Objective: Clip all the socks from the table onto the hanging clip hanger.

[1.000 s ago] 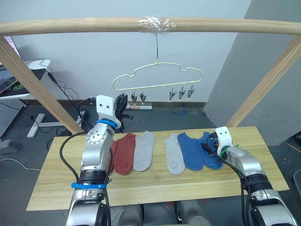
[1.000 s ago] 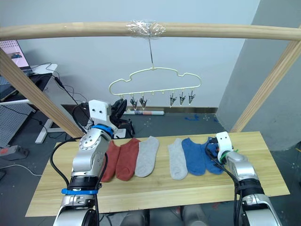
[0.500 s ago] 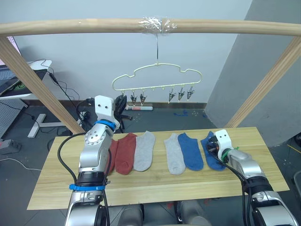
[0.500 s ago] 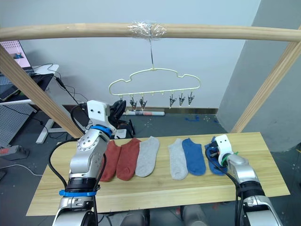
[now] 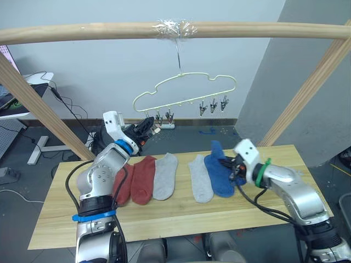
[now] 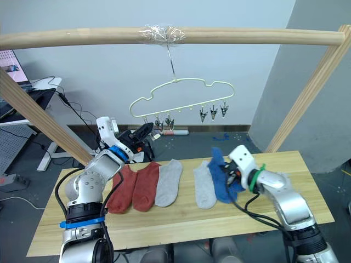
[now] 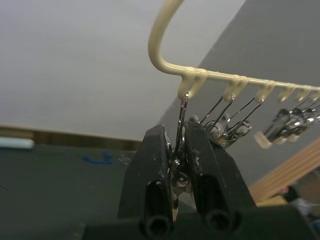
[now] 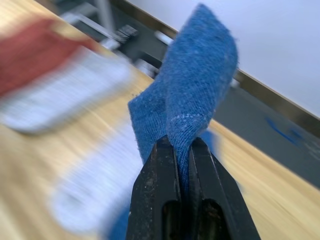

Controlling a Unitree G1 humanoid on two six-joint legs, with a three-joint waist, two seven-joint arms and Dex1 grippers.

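One blue sock [image 8: 195,85] is pinched in the right gripper [image 8: 182,150], while the left gripper [image 7: 176,150] squeezes the hanger's leftmost clip [image 7: 181,131], presumably to open it.

Socks in a row across the tabletop [image 5: 164,211], hanger above.
We are seeing the clip hanger [image 5: 186,90] hanging from the pole [image 5: 82,32], behind and above the socks [image 5: 164,175].

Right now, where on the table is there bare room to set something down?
The pale wood plank table is bare along its near edge in front of the sock row, at its left end beside the rust-red socks, and at its right end behind the right claw. The middle is crowded with grey and blue socks.
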